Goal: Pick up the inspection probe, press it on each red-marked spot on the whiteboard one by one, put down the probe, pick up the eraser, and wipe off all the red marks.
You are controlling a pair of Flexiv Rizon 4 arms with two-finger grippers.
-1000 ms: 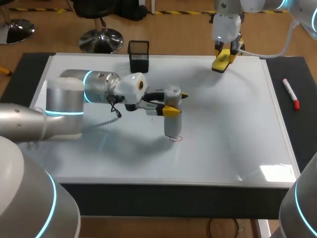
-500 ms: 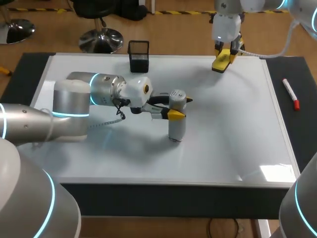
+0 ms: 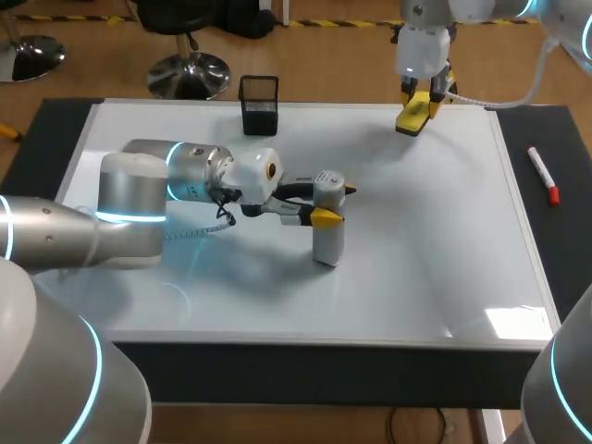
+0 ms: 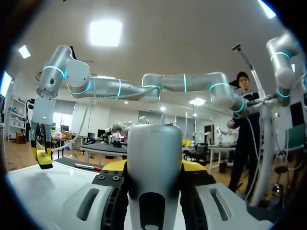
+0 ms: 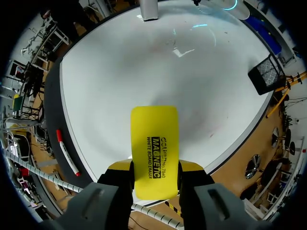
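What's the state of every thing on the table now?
inspection probe: upright, lower end on the whiteboard
left gripper: shut on the probe
eraser: held in the air over the board's far edge
right gripper: shut on the eraser
red marks: none visible
mesh holder: upright, near the far edge
marker: lying flat beside the board, capped

The table (image 3: 42, 139) has a dark top that shows as strips along its left, right and near sides. A red-capped marker (image 3: 542, 174) lies on the right strip, and a black mesh holder (image 3: 259, 104) stands near the far edge. Bright glare from overhead light falls near the near right corner.
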